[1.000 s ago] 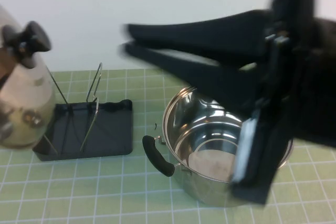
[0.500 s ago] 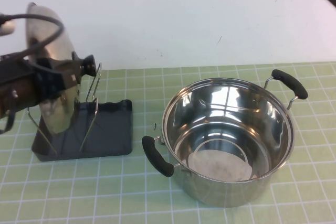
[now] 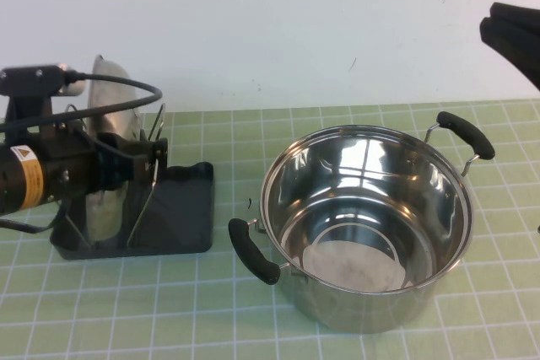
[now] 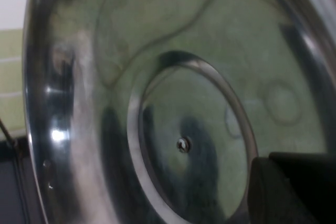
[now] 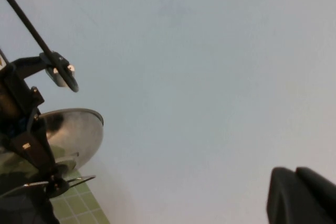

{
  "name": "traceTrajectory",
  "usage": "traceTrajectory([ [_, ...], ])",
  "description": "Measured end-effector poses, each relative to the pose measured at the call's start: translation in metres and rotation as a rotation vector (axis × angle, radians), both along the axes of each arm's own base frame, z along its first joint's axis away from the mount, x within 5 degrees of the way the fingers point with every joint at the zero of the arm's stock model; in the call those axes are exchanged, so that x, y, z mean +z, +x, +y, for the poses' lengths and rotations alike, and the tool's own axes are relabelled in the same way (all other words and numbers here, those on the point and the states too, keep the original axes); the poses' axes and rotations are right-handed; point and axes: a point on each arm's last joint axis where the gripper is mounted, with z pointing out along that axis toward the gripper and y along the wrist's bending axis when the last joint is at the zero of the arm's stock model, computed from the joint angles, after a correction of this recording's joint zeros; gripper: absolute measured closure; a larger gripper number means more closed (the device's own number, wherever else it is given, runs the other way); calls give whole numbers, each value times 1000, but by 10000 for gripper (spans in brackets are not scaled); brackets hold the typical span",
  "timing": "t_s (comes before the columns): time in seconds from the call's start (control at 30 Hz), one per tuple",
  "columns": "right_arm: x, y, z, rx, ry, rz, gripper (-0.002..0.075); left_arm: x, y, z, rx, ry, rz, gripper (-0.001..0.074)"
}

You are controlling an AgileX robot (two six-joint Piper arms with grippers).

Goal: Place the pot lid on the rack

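Lid work sits at nine o'clock of the table: the pot lid [image 3: 108, 137] stands on edge, nearly upright, among the wire loops of the rack [image 3: 150, 176], above its dark tray. The left gripper [image 3: 135, 168] is down at the rack with the lid — its jaws are hidden behind the arm body, so whether they clamp the lid cannot be told. From the left wrist, the lid's shiny underside [image 4: 178, 129] fills the view. Toward four o'clock stands the open steel pot [image 3: 367, 221]. The right gripper [image 3: 515, 35] hangs high at two o'clock — fingers together, holding nothing.
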Motion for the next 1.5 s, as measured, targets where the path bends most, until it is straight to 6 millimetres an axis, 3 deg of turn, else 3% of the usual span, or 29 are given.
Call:
traceTrajectory([
  [0.2, 0, 0, 0, -4, 1, 2, 725, -5, 5, -1, -47, 42, -17, 603],
  [0.27, 0, 0, 0, -4, 1, 2, 725, -5, 6, -2, -52, 49, -22, 517],
  [0.4, -1, 0, 0, -4, 0, 3, 725, -3, 8, 1, -31, 76, -42, 266],
  [0.47, -1, 0, 0, -4, 0, 4, 725, -2, 9, 3, -9, 95, -52, 198],
  [0.73, -3, 1, 0, -9, -9, 7, 725, 29, -5, 9, 8, 183, -199, 149],
  [0.87, -3, 4, -4, -62, -62, -49, 725, 60, -24, 15, 48, 248, -339, 221],
  [0.93, -3, 9, -11, -162, -87, -60, 725, 78, -35, 22, 124, 273, -412, 332],
  [1.03, -2, 20, -34, -438, -146, -38, 726, 103, -54, 35, 273, 305, -513, 574],
  [1.1, -3, 23, -51, -622, -251, 3, 726, 116, -66, 46, 400, 320, -567, 660],
  [1.27, -7, 15, -87, -906, -522, 229, 726, 132, -91, 72, 691, 346, -590, 724],
  [1.4, -6, -2, -95, -798, -510, 416, 726, 116, -103, 90, 885, 402, -357, 732],
  [1.5, -9, -20, -100, -664, -442, 548, 727, 95, -109, 89, 871, 398, -109, 733],
])
